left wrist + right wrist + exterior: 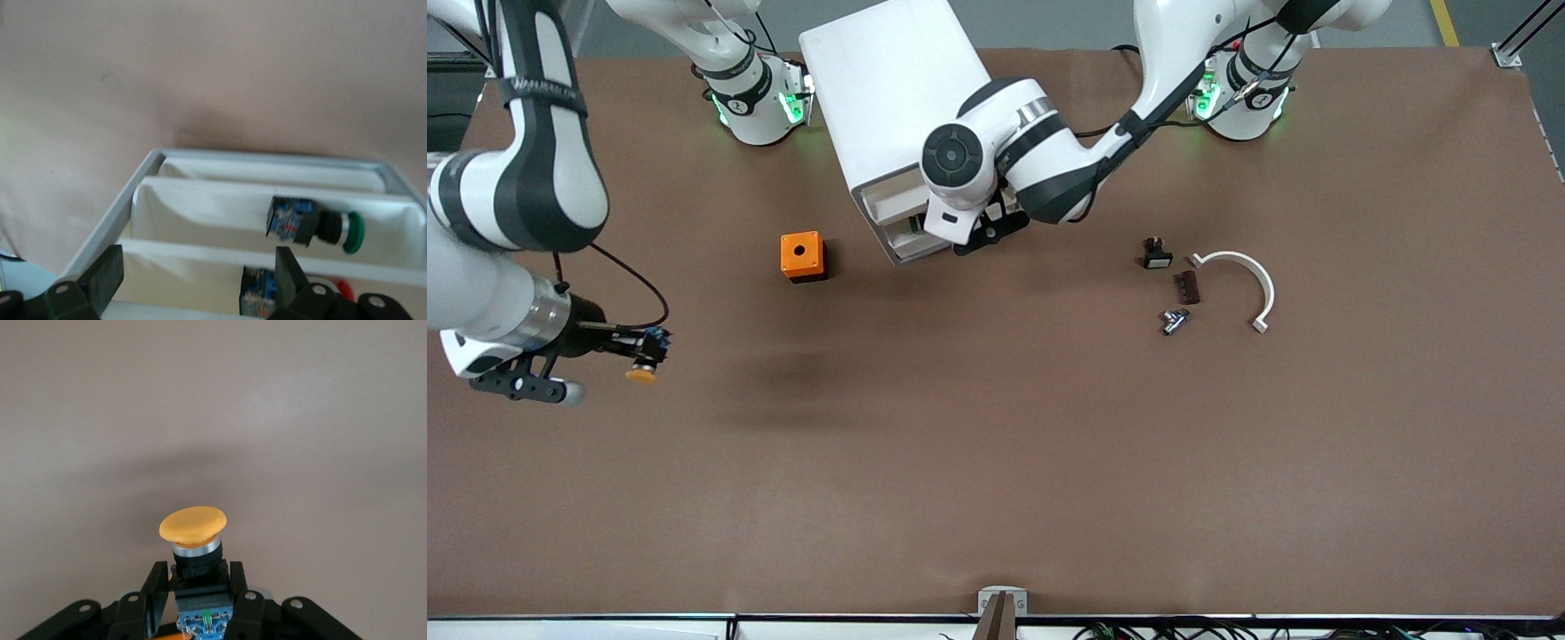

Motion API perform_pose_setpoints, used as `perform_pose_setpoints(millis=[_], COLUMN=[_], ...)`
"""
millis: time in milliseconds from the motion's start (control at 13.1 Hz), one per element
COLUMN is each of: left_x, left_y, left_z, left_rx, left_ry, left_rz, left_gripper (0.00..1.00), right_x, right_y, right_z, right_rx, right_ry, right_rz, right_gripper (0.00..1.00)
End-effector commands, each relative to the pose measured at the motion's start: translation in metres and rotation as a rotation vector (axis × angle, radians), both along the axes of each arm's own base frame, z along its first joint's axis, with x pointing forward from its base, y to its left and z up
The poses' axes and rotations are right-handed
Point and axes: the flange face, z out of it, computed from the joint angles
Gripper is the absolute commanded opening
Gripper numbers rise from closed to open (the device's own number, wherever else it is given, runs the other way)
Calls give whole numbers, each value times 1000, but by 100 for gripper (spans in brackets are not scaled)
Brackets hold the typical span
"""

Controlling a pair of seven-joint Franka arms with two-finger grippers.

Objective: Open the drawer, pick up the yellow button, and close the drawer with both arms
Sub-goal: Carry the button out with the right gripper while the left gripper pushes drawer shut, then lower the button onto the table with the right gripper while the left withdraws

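Note:
My right gripper is shut on the button and holds it above the table near the right arm's end. In the right wrist view the fingers clamp its black middle and blue base, with the orange-yellow cap sticking out over bare table. My left gripper is at the front of the white cabinet. It is open in the left wrist view, with its fingers either side of the uppermost drawer, which stands partly pulled out.
A green-capped button lies in the middle drawer and a blue-based one in the uppermost. An orange cube with a hole stands beside the cabinet. A black-and-white switch, brown block, metal part and white arc lie toward the left arm's end.

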Motion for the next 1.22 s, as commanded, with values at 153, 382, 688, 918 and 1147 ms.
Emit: perform_pose_setpoints(millis=[153, 382, 688, 918, 1147], left_x=[-43, -46, 36, 111, 162], left_y=[-21, -24, 28, 94, 156], left_z=[-5, -5, 15, 47, 84], left_rx=[42, 55, 80, 68, 85], left_ry=[7, 6, -110, -221, -330], left_rz=[-11, 14, 105, 111, 144], left_gripper=[100, 100, 100, 100, 100], right_x=[20, 22, 23, 23, 27], right_y=[-52, -57, -62, -62, -61], right_z=[-104, -158, -205, -215, -205], right_rx=[-14, -18, -22, -21, -21], right_ry=[18, 45, 53, 51, 34], right_rz=[53, 55, 63, 53, 58], right_gripper=[1, 1, 11, 43, 100])
